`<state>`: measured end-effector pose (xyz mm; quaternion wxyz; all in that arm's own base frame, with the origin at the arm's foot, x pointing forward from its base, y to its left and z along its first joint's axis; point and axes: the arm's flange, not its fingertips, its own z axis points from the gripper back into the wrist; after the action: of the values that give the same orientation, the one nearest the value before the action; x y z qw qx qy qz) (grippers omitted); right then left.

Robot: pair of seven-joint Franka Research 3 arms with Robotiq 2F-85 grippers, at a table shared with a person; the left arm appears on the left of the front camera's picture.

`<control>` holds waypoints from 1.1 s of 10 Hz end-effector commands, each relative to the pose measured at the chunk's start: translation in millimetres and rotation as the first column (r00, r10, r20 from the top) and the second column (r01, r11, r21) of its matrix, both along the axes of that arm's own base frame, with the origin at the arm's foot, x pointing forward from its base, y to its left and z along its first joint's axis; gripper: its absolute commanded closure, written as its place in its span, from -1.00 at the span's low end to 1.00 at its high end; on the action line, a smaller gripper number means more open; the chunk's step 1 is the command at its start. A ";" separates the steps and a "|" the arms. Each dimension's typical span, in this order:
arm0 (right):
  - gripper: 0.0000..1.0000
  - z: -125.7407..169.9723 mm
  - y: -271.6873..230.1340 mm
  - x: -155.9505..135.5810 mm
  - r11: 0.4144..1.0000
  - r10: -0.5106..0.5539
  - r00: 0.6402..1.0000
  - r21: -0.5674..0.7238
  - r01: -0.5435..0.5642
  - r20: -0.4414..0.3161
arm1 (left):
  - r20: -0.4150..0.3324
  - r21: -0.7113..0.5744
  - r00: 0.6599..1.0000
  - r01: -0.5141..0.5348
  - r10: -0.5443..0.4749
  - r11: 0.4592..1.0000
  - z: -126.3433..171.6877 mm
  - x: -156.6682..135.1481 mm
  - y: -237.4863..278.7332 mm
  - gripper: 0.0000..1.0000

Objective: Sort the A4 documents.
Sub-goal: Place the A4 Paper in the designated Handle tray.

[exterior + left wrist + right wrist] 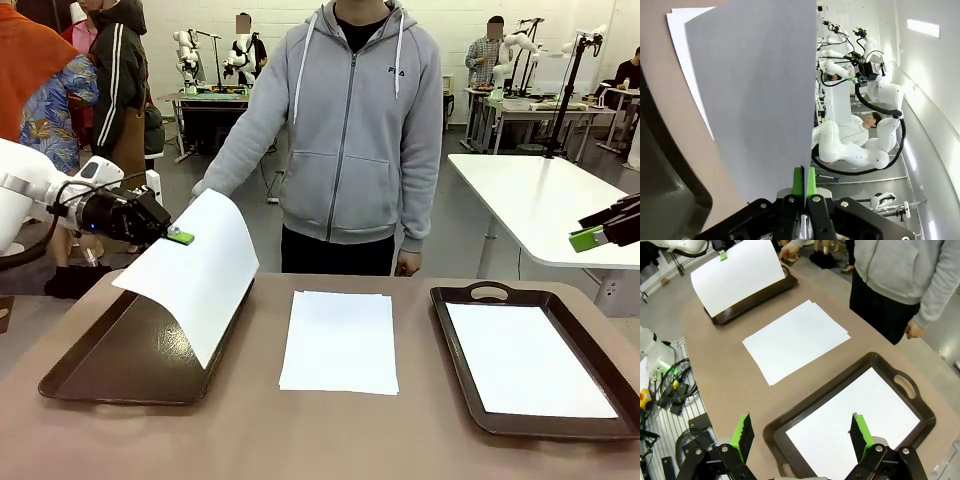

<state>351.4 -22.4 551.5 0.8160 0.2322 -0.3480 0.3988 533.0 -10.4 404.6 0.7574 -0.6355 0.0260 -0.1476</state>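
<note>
Passage over the left tray (pixel 110 360), by the table's (pixel 250 430) left edge, is being blocked by a curved sheet (pixel 205 270), which is being held up at the middle of one edge by the clamped left gripper (pixel 180 237). The far edge is being occupied by a person (pixel 350 130), with one hand (pixel 790 250) being rested at that tray's far end. Bare strips beside the middle stack (pixel 340 340) and along the near edge are being left passable. Room over the right tray (pixel 560 428) is being taken by the spread right gripper (pixel 802 420).

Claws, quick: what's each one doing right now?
Left claw: closed on a sheet, held above the left tray.
Right claw: open, empty, over the right tray.
</note>
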 end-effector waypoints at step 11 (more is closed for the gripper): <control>-1.00 -0.7 0.7 0.3 1.000 0.004 1.000 0.003 -0.004 0.002 | -0.124 0.596 0.968 -0.103 0.218 0.796 -55.2 23.6 43.9 0.98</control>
<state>351.4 -22.3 551.5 0.8160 0.2321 -0.3480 0.3989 558.8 35.3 332.8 0.8997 -0.4287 0.0800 -0.0199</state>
